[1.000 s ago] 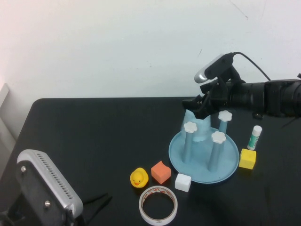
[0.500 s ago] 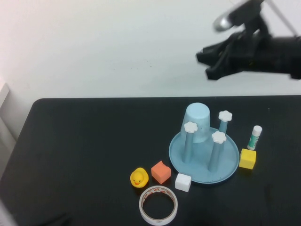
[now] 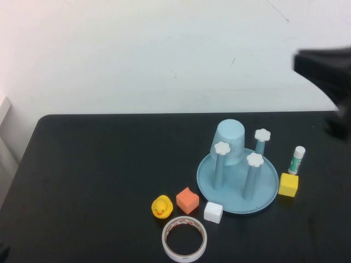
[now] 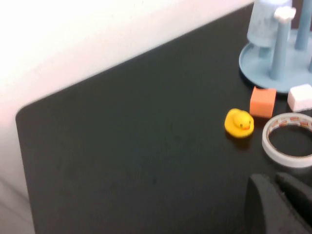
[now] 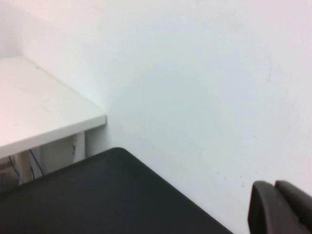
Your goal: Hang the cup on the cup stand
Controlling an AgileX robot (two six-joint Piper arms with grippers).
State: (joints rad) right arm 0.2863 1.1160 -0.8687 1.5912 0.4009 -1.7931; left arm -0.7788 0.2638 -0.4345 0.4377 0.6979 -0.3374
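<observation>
Where the cup [image 3: 229,141] sat, it was upside down over the rear post of the cup stand [image 3: 238,183], its rim down near the dish and its closed bottom up, level with the flower caps. Three other posts stood bare around it, each with its white cap. That stand rested on the black table [image 3: 98,175] toward the right edge, about midway between front and back.

Just off the stand's front rim lay a white cube [image 3: 213,212], with an orange cube [image 3: 187,200] beside it and a yellow rubber duck [image 3: 162,207] next along toward the left. A ring of white tape [image 3: 185,239] lay flat near the front edge. Between the stand and the right edge sat a yellow cube [image 3: 288,184], and behind it a small glue stick [image 3: 296,160] stood upright.

High above the table's right edge hung the right gripper [image 5: 280,207], blurred against the white wall, touching nothing; its jaws were pressed together and empty. Well above the table, off toward the front left corner, the left gripper [image 4: 275,204] showed its dark fingers drawn together too, holding nothing.
</observation>
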